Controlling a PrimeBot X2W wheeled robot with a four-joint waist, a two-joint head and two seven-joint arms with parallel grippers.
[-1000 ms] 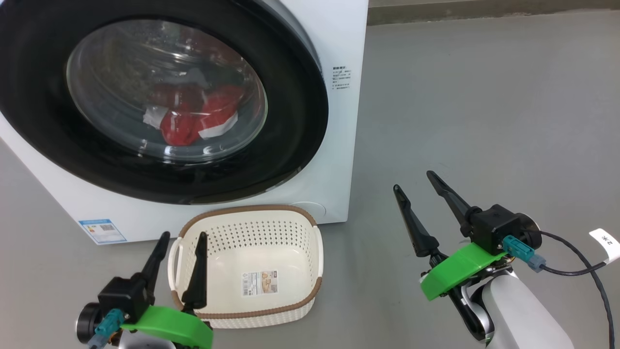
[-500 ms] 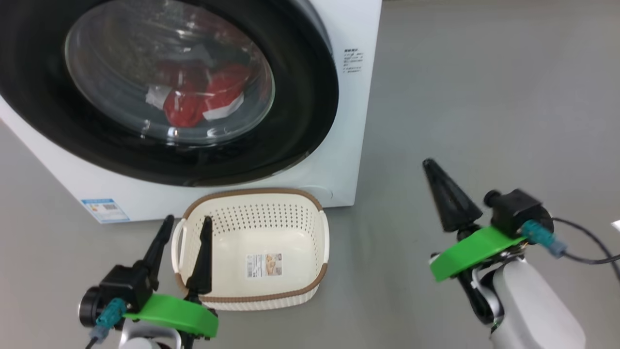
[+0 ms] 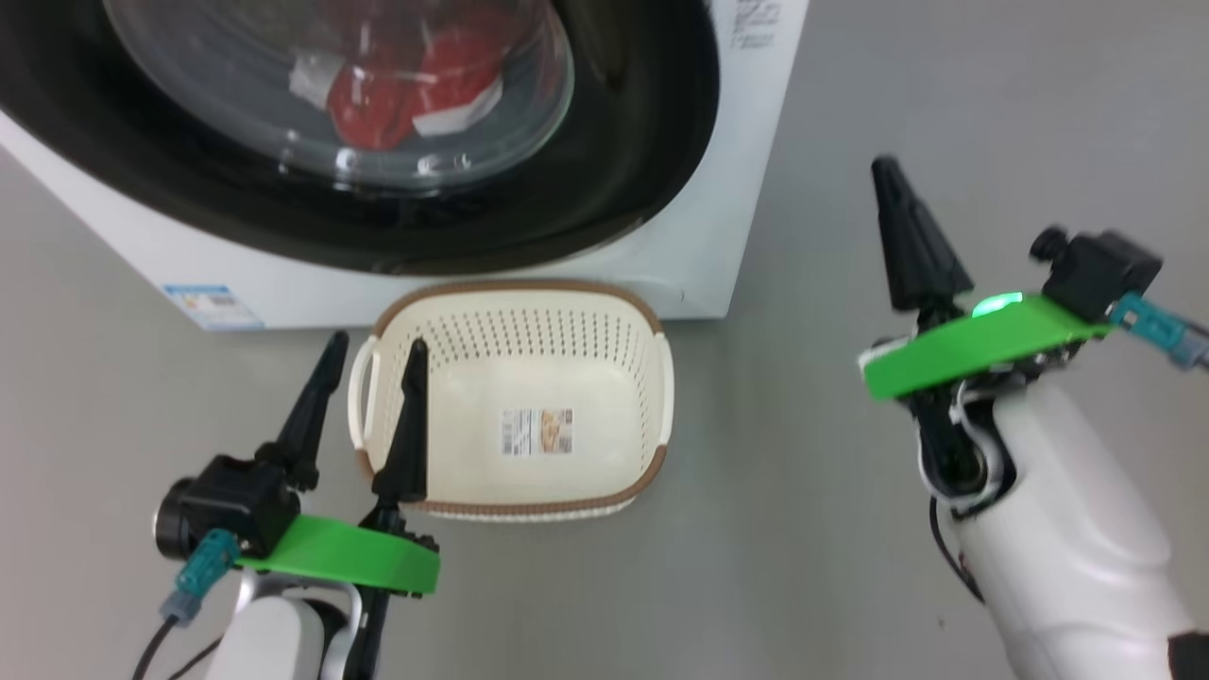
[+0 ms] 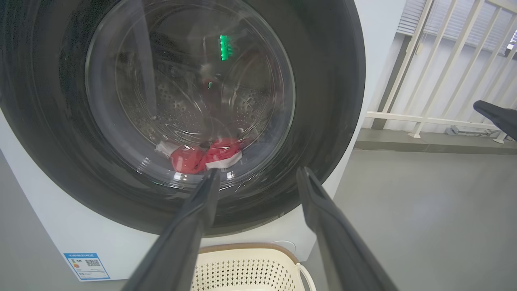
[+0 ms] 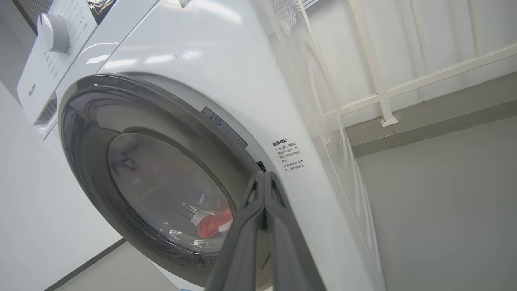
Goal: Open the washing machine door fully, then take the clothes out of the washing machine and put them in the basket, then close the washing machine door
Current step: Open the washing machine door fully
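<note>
At the lower left of the head view, the left gripper [image 3: 377, 342] is hanging with its two fingers spread wide, gripping nothing, its tips overlapping the basket's left edge. At the right, the right gripper [image 3: 891, 179] is pointing up the frame, its fingers pressed together on nothing, over grey floor [image 3: 803, 453]. The basket [image 3: 515, 286] is sitting at centre, just before the washing machine [image 3: 746, 170]. The washing machine door [image 3: 652, 142] is sitting shut at the upper left, and the clothes [image 3: 397, 90] are showing red and white through its glass.
</note>
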